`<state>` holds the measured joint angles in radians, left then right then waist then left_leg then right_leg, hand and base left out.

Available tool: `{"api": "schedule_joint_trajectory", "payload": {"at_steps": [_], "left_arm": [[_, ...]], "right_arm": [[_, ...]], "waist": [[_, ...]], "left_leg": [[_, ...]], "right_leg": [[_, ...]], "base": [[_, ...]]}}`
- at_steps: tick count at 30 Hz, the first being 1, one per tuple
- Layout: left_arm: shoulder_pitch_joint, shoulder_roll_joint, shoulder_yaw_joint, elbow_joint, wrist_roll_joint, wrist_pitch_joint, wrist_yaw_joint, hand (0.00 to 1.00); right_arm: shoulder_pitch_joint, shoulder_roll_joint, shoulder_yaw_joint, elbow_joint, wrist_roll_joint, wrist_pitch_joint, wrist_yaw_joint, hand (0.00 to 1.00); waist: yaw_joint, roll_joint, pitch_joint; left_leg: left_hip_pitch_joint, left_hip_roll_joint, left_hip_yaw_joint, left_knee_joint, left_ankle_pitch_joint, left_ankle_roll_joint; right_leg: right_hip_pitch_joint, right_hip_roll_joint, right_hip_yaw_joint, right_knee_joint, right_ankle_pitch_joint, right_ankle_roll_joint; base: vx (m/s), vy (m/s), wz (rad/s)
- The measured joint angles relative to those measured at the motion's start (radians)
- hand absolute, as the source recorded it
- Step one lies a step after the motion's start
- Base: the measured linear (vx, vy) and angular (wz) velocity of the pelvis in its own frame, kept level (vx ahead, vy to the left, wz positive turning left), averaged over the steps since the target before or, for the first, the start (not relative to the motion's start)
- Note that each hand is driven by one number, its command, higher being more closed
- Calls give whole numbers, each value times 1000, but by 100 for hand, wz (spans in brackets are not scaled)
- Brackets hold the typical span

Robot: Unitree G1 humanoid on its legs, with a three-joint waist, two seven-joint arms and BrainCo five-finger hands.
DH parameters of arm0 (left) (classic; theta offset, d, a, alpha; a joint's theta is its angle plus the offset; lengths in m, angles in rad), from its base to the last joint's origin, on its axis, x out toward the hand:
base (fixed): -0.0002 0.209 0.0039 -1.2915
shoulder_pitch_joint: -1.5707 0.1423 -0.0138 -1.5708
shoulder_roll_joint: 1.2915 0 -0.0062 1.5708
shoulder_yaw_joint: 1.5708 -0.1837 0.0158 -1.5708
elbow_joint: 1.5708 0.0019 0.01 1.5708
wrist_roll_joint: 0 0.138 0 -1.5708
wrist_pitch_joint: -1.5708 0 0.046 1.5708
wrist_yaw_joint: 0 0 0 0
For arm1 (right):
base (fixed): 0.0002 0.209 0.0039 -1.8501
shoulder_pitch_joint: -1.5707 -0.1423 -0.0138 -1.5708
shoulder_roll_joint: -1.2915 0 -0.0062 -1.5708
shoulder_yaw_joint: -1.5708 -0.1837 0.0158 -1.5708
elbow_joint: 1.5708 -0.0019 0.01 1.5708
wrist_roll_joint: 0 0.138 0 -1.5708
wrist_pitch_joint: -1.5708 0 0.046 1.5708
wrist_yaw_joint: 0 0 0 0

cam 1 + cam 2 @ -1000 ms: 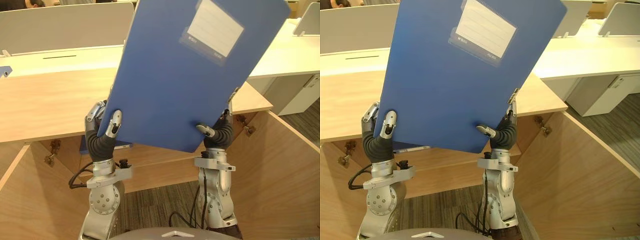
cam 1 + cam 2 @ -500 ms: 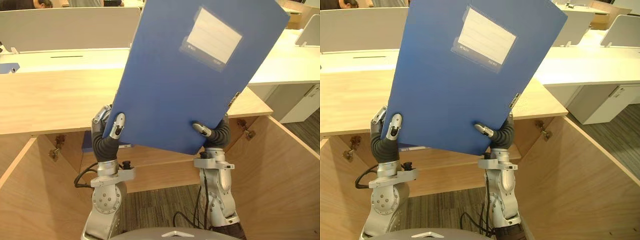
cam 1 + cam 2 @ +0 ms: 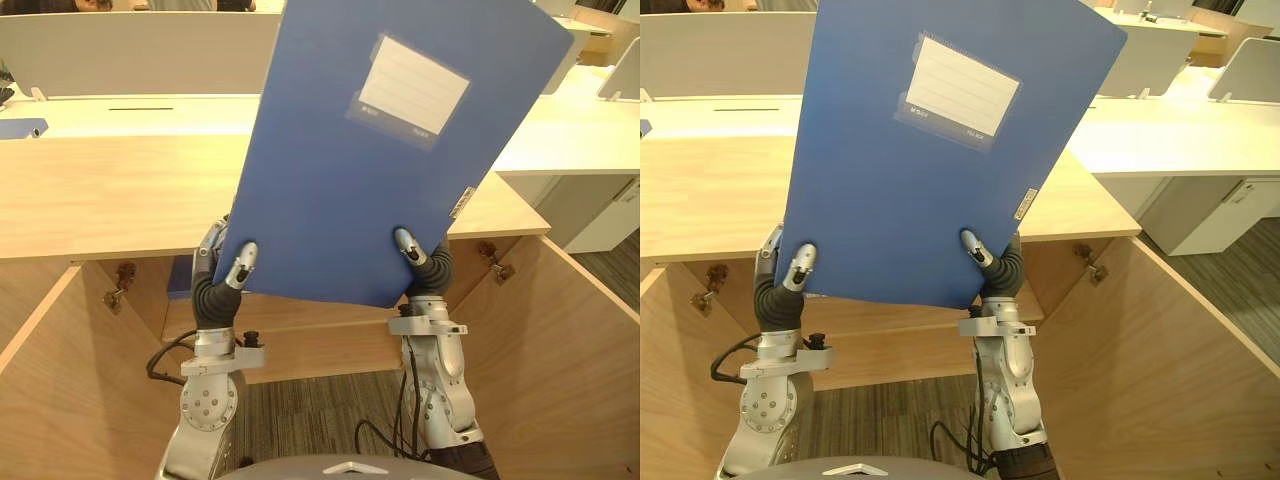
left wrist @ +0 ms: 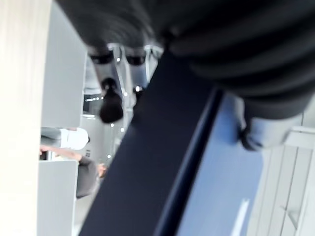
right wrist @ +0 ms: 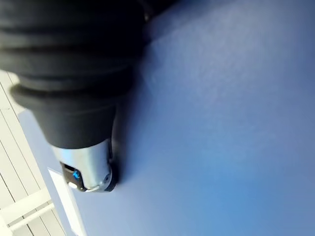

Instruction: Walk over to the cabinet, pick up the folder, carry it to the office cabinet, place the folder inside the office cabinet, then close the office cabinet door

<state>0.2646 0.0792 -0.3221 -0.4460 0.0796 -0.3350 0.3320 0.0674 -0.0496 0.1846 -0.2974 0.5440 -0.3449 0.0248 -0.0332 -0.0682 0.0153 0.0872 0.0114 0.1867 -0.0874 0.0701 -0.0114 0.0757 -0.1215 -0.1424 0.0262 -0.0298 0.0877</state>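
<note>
A big blue folder with a white label is held upright and tilted in front of me, above the open wooden cabinet. My left hand grips its lower left corner, thumb on the front cover and fingers behind. My right hand grips the lower right edge the same way. In the left wrist view the folder's dark edge runs between my fingers and thumb. The right wrist view has my thumb pressed flat on the blue cover.
The cabinet's two doors stand wide open, one at the left and one at the right. A shelf inside carries another blue item. White desks with grey dividers stand behind; a white drawer unit is at right.
The folder has swung slightly more upright and to the left. My right thumb has shifted from lying across the cover to pointing up it. The camera has moved a little.
</note>
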Motion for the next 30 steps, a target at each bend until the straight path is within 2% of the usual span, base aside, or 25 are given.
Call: {"api": "schedule_joint_trajectory", "payload": {"at_steps": [12, 19, 24, 30], "left_arm": [[16, -6, 30, 6, 3, 0, -10, 0], [74, -26, 106, 19, 0, 0, -9, 0], [116, -60, 158, 58, -1, 3, -12, 0], [157, -62, 215, 142, -34, 24, -42, 0]], "right_arm": [[0, 4, -4, 0, -2, 0, 17, 100], [0, 47, -29, 0, -46, 0, 16, 100], [0, 47, -52, 0, -87, 0, 12, 100], [0, 52, -91, -10, -118, 0, 6, 100]], "waist": [[-1, 11, -10], [9, 9, -12], [19, 2, -16], [34, 2, -16]], "left_leg": [[0, 0, 0, 0, 2, -1], [0, 0, -12, 0, 4, -1], [-9, -1, -32, 0, 7, -2], [-18, -1, -51, 0, 11, -2]], "right_leg": [[0, 0, 0, 0, 2, 0], [8, 0, -11, -2, 0, -1], [11, -1, -31, -3, -8, 6], [12, -1, -49, -4, -8, 7]], "base": [[0, 0, 0], [-1, 0, 4], [-4, -3, 13], [-2, -8, 9]]}}
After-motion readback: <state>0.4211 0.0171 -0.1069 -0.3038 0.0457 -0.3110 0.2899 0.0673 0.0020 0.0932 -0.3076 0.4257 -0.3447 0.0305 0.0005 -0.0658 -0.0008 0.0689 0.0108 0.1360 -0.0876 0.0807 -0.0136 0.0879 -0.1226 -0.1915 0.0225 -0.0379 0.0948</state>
